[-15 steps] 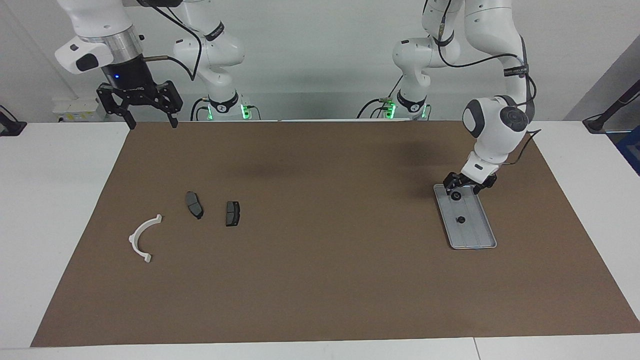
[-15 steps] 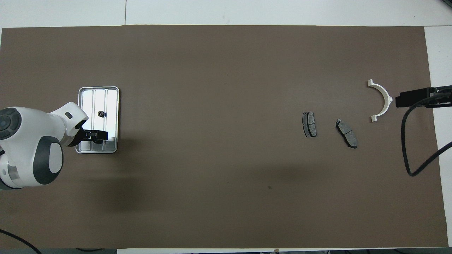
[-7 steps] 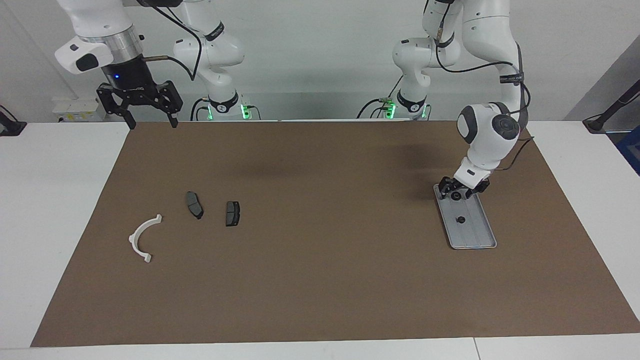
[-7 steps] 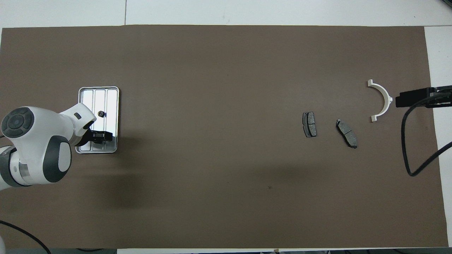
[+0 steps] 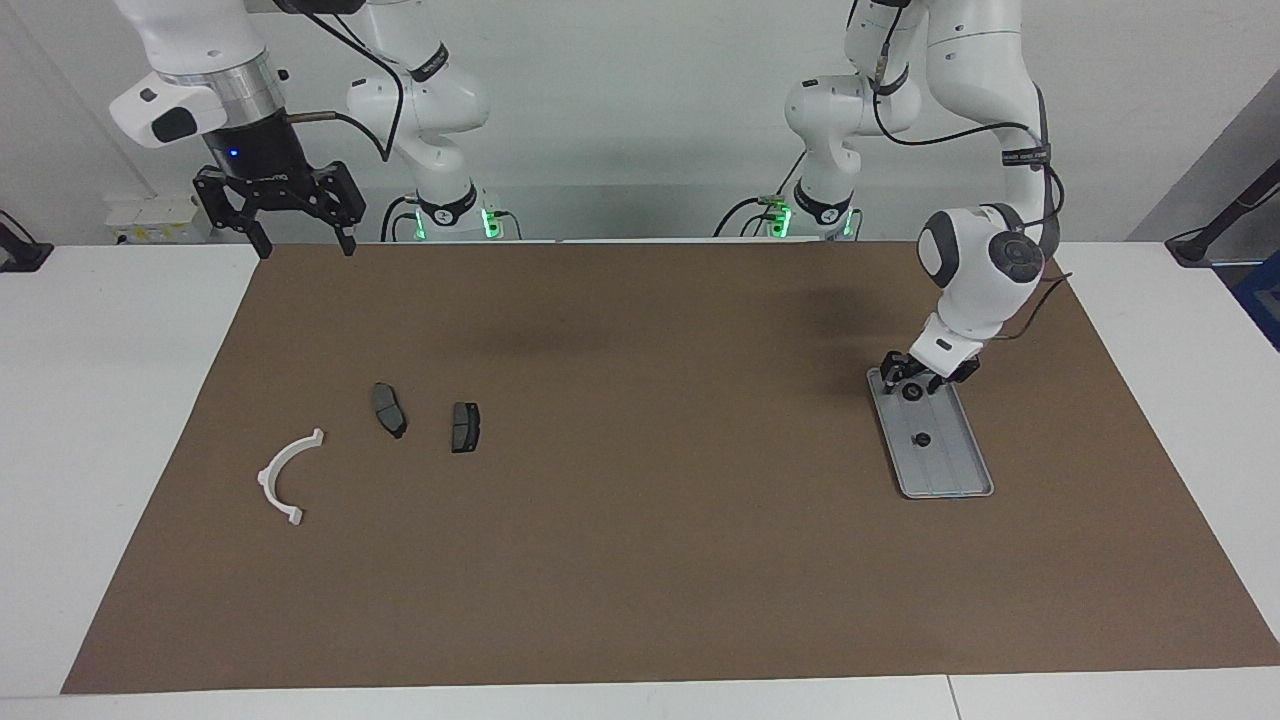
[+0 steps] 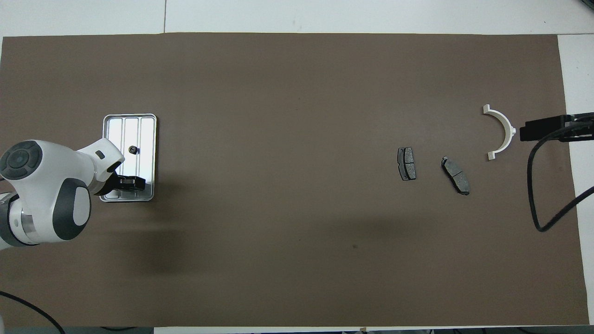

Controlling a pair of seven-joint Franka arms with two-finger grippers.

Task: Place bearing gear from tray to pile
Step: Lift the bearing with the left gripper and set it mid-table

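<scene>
The silver tray (image 5: 952, 472) (image 6: 116, 132) lies on the brown mat toward the left arm's end. My left gripper (image 5: 912, 388) (image 6: 129, 182) is down at the tray's end nearer the robots, closing on a small dark round bearing gear (image 5: 911, 392). From overhead the hand covers that gear. Another small dark gear (image 5: 922, 439) (image 6: 133, 149) sits loose in the middle of the tray. The pile lies toward the right arm's end: a white curved bracket (image 5: 265, 478) (image 6: 509, 130) and two dark brake pads (image 5: 389, 409) (image 5: 465, 427). My right gripper (image 5: 297, 245) hangs open, high over the mat's corner.
The brown mat (image 5: 640, 500) covers most of the white table. A black cable (image 6: 538, 195) from the right arm hangs over the mat's edge near the bracket.
The left gripper's fingers have closed in on the gear at the tray's near end, and its wrist has shifted a little. The right arm has not moved.
</scene>
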